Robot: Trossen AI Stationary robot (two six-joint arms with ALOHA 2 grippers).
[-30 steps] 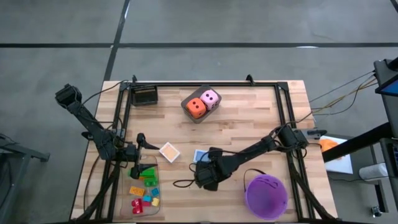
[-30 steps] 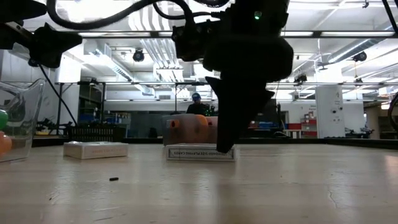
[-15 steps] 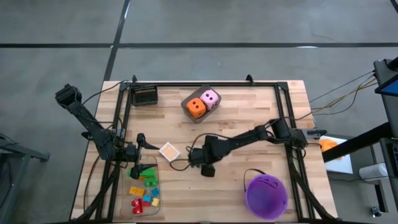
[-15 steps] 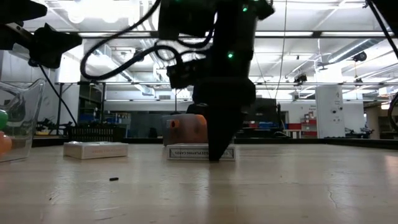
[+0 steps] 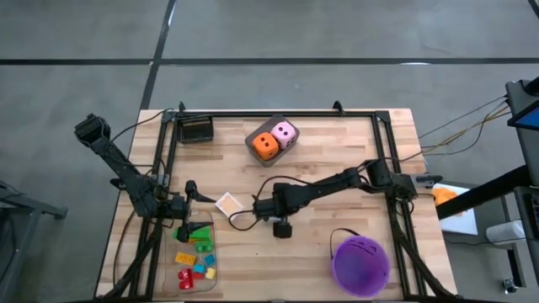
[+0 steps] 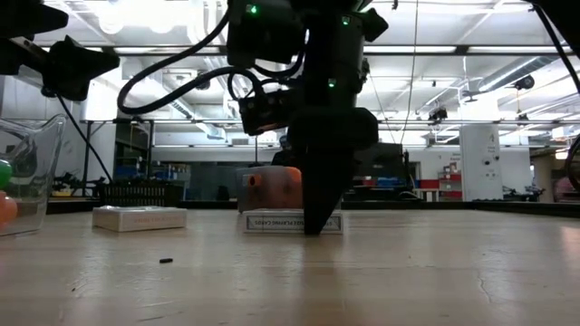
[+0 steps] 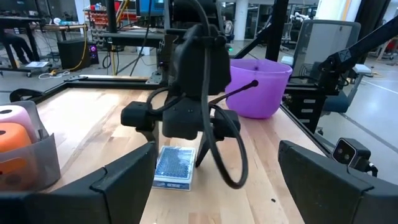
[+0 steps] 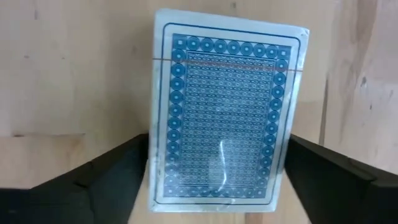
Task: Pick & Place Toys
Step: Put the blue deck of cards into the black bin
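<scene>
A flat blue patterned tile (image 8: 222,112) lies flat on the table near its middle; it also shows in the left wrist view (image 7: 175,167) and the low view (image 6: 276,222). My right gripper (image 8: 217,171) is open and points down over it, one finger on each long side; in the high view (image 5: 271,209) it hides the tile. An orange tile (image 5: 228,204) lies just left of it. My left gripper (image 5: 194,206) is open and empty beside the clear tray (image 5: 208,240) of small bricks. An orange die (image 5: 266,146) and a pink die (image 5: 285,132) sit in a grey holder at the far side. My right gripper comes from above, pointing down, with its fingers (image 8: 118,168) beside the blue tile's two long sides, near one end (image 8: 214,193). I cannot tell whether they touch it. The tile lies flat on the table.
A purple round bucket (image 5: 360,263) stands at the near right. A black box (image 5: 195,128) sits at the far left corner. A black frame (image 5: 278,114) runs along the table's far and side edges. Bare wood lies between the bucket and the dice.
My right gripper has gone from the near side toward the table's far edge and a little left, and has come down over the blue tile, which has stayed where it was.
</scene>
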